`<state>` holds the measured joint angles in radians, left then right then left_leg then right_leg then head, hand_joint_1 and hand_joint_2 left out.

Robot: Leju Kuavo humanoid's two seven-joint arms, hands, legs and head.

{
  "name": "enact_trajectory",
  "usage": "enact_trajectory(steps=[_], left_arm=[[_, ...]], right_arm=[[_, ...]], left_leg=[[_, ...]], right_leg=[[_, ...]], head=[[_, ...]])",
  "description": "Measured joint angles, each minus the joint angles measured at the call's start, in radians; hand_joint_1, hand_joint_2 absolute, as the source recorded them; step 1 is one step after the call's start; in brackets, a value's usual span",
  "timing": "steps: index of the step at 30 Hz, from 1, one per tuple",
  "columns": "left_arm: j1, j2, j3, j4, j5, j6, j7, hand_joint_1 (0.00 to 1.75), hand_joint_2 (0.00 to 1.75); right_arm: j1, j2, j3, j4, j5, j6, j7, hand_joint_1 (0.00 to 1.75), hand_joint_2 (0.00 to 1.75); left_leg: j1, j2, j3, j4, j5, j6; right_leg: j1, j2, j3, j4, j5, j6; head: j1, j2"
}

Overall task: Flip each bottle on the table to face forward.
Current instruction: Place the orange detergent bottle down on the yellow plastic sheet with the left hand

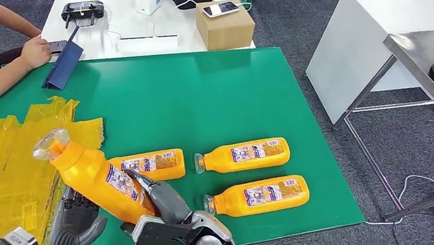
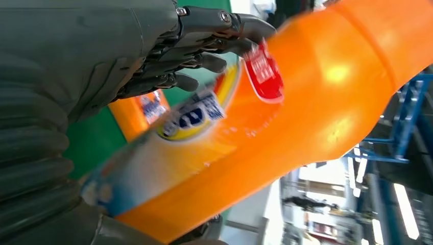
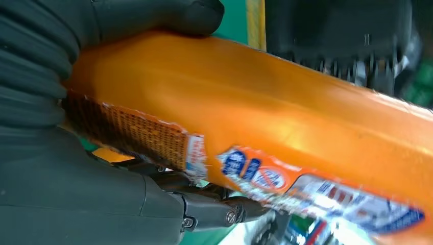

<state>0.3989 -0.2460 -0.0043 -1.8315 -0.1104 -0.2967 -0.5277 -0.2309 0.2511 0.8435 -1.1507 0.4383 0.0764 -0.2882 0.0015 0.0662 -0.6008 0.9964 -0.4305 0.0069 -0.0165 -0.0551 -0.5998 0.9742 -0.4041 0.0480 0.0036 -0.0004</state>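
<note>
4 orange bottles: 1 raised (image 1: 90, 174) over the green mat's (image 1: 205, 98) near edge, 3 lying on the mat (image 1: 153, 163), (image 1: 247, 153), (image 1: 264, 195). 1 cardboard box (image 1: 225, 25) just beyond the mat's far edge, 1 phone (image 1: 220, 8) on it.

The lifted bottle (image 1: 90, 174) sat tilted above the near edge of the mat (image 1: 205, 92), cap end up and to the left, base end between the fingers (image 1: 140, 181) of the right hand (image 1: 164, 203). The left hand (image 1: 75, 219) was beneath it, just left of those fingers. Directly behind the fingers a second bottle (image 1: 153, 163) lay on the mat. Right of the fingers lay a third bottle (image 1: 258, 195), with a fourth bottle (image 1: 244, 154) behind it. The crumpled sheets (image 1: 7, 158) lay left of the fingers.
</note>
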Motion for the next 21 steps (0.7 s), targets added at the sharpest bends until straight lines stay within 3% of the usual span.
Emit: enact_trajectory(steps=[10,14,21], left_arm=[[-0.019,0.084,-0.036,0.069,-0.002,0.058,0.02,0.0,1.75],[-0.023,0.107,-0.045,0.093,-0.016,0.08,0.026,1.74,1.75],[-0.031,0.121,-0.044,0.121,-0.005,0.094,0.004,1.75,1.75]], right_arm=[[-0.116,0.033,0.16,0.182,0.008,0.025,-0.011,1.75,1.75],[-0.139,0.037,0.19,0.222,-0.001,0.024,-0.01,1.75,1.75],[-0.17,0.042,0.222,0.265,-0.013,0.015,-0.01,1.75,1.75]], left_leg=[[0.0,0.0,-0.001,0.0,0.0,0.0],[0.0,0.0,-0.001,0.0,0.0,0.0],[0.0,0.0,0.0,0.0,0.0,0.0]], right_leg=[[0.0,0.0,-0.001,0.0,0.0,0.0],[0.0,0.0,-0.001,0.0,0.0,0.0],[0.0,0.0,-0.002,0.0,0.0,0.0]], head=[[0.0,0.0],[0.0,0.0],[0.0,0.0]])
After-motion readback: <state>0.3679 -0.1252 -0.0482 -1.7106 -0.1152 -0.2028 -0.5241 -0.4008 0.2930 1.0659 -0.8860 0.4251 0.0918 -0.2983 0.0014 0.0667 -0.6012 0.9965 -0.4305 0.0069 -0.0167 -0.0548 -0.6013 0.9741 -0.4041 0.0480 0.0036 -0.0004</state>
